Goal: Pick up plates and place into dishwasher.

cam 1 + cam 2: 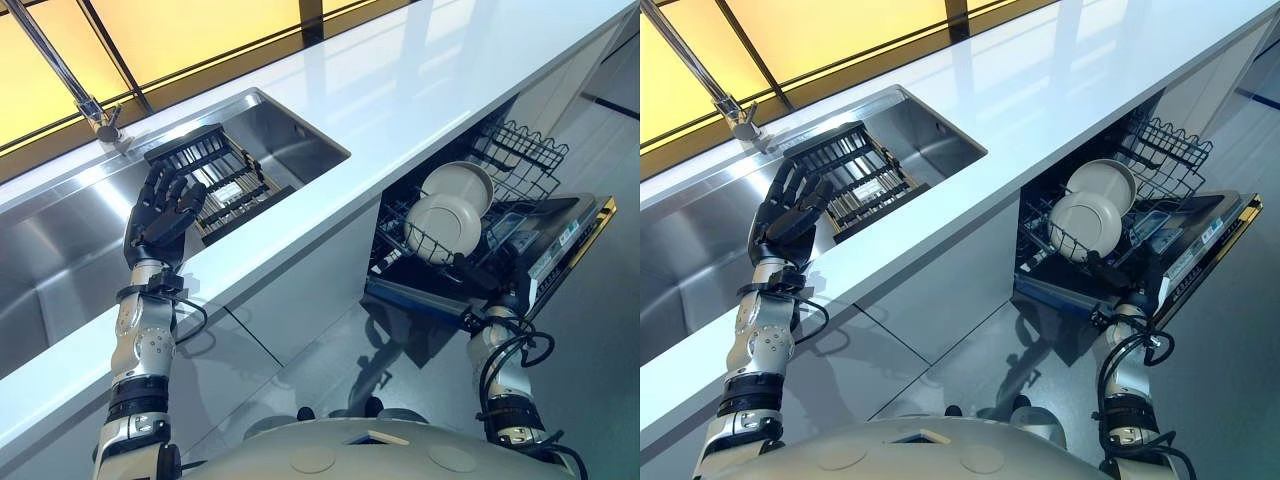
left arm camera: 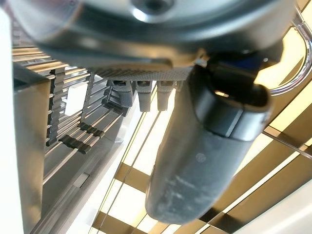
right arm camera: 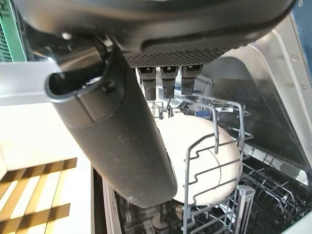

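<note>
Your left hand (image 1: 163,210) is spread flat over the black ridged sink rack (image 1: 218,180); your right hand (image 1: 478,283), fingers straight, sits by two round white plates (image 1: 443,226) in the wire dishwasher basket (image 1: 520,150).

Silver-grey arms w/ black bands; dark left hand (image 1: 160,215), dark right hand (image 3: 122,146), textured palm pads.

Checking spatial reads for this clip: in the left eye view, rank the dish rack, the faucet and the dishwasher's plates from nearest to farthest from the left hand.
1. dish rack, in the sink right beside the left hand.
2. faucet, behind the sink.
3. plates, standing in the open dishwasher, far across on the right.
</note>
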